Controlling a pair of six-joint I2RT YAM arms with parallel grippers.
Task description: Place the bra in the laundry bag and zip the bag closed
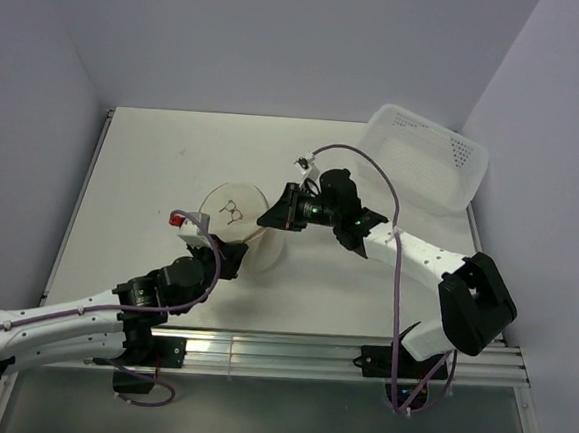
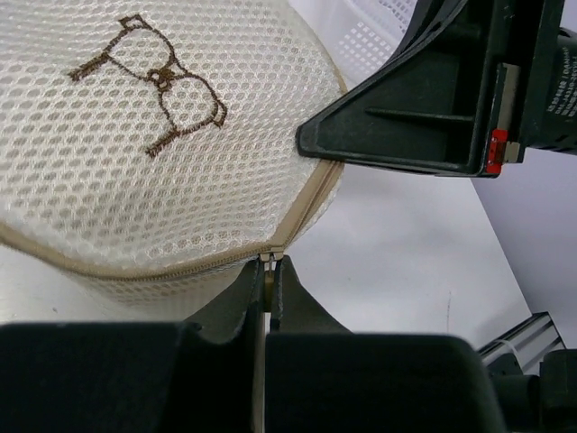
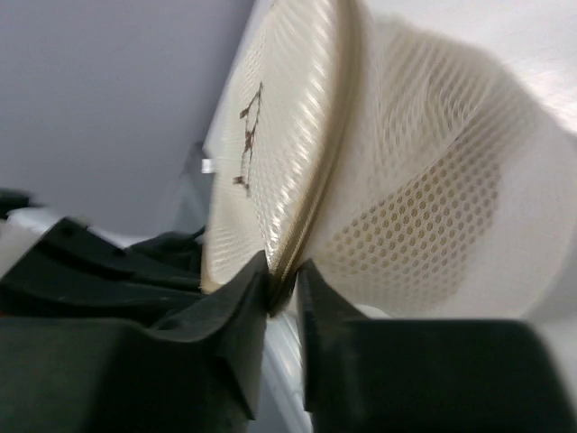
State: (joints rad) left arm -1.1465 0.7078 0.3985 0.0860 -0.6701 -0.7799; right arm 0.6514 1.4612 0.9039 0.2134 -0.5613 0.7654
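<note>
Bag is held tipped in the air above the middle of the table, its round lid with brown stitching facing up and toward the arms, and a mustard tint shows through the side mesh in the right wrist view. Left gripper reaches in at the bag's 7 o'clock edge, fingers pressed together on the zip pull at the tan seam. Right gripper comes from 3 o'clock and pinches the lid's rim between nearly closed fingers, while a white basket rests well apart at the table's 2 o'clock corner.
</note>
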